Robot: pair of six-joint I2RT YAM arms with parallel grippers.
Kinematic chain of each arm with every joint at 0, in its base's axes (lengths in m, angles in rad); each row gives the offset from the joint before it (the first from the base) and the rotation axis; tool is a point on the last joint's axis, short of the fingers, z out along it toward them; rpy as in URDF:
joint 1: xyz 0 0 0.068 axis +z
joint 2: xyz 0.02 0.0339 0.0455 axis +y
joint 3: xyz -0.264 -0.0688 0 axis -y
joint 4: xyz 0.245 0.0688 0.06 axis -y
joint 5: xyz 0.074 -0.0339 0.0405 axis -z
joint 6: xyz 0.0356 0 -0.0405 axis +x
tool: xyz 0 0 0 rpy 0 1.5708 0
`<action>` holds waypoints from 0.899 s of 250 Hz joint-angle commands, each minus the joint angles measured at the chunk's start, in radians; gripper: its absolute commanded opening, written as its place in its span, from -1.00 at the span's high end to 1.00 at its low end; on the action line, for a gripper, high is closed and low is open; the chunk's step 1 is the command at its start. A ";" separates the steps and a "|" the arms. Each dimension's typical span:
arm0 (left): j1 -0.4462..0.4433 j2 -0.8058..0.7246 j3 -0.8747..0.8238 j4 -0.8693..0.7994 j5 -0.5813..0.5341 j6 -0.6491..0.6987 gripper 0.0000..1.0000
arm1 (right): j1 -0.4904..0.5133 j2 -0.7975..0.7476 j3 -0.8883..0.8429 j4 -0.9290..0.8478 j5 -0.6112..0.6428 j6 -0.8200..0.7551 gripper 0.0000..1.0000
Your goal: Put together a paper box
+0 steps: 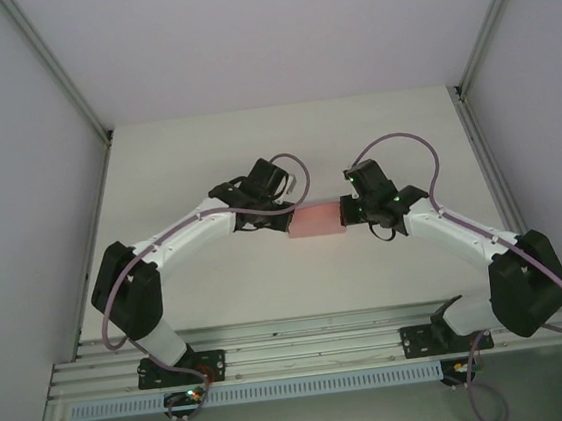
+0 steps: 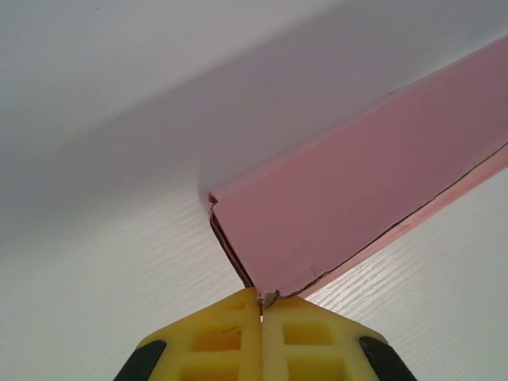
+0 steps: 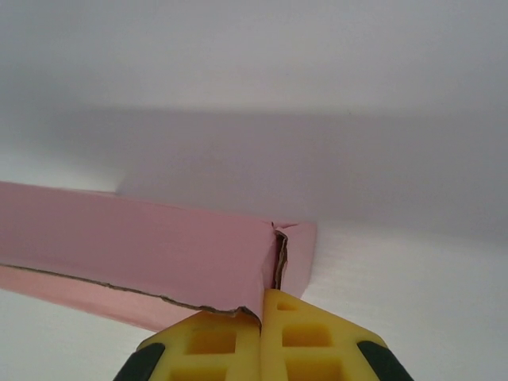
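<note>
Table (image 1: 285, 150): white, faint wood grain in the wrist views. It fills the floor of a booth with pale wall panels (image 1: 13, 148) to left and right and metal corner posts.

Metal rail (image 1: 314, 333): runs across the near edge and carries both arm bases.

Left arm (image 1: 178, 231): white links, black joints. It reaches up and inward towards the table's middle, with a purple cable (image 1: 296, 164) looping over its wrist.

Right arm (image 1: 459, 232): the mirror of the left, reaching in from the right. Its own purple cable (image 1: 405, 142) arches above the wrist.

Paper box (image 1: 315, 219): pink card, a low long rectangle at mid-table, lying between the two wrists. In the left wrist view the box (image 2: 341, 198) runs away to the upper right, with a raw card edge along its lower side and a slightly crushed near corner. In the right wrist view the box (image 3: 135, 238) runs off to the left. Its end flap stands a little apart at the near corner, and a paler pink strip lies below it on the table.

Left gripper (image 1: 283, 213): at the box's left end. In its wrist view the gripper (image 2: 261, 305) has its yellow fingers (image 2: 218, 337) pressed together with no gap, their tips touching the box corner. Whether any card is caught between them, cannot tell.

Right gripper (image 1: 349, 210): at the box's right end. Close up, the gripper (image 3: 262, 302) likewise has its fingers (image 3: 305, 333) closed tight, tips against the near corner of the box.
</note>
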 commanded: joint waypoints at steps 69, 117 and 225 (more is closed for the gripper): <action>-0.003 0.044 0.005 -0.014 0.020 0.016 1.00 | 0.027 -0.073 -0.280 0.164 -0.051 -0.157 0.85; 0.000 0.048 0.000 -0.017 0.010 0.010 1.00 | 0.024 -0.197 -0.227 0.172 -0.130 -0.156 0.06; 0.002 0.048 0.000 -0.008 0.020 0.014 1.00 | -0.066 -0.246 -0.142 0.169 -0.005 0.002 -0.73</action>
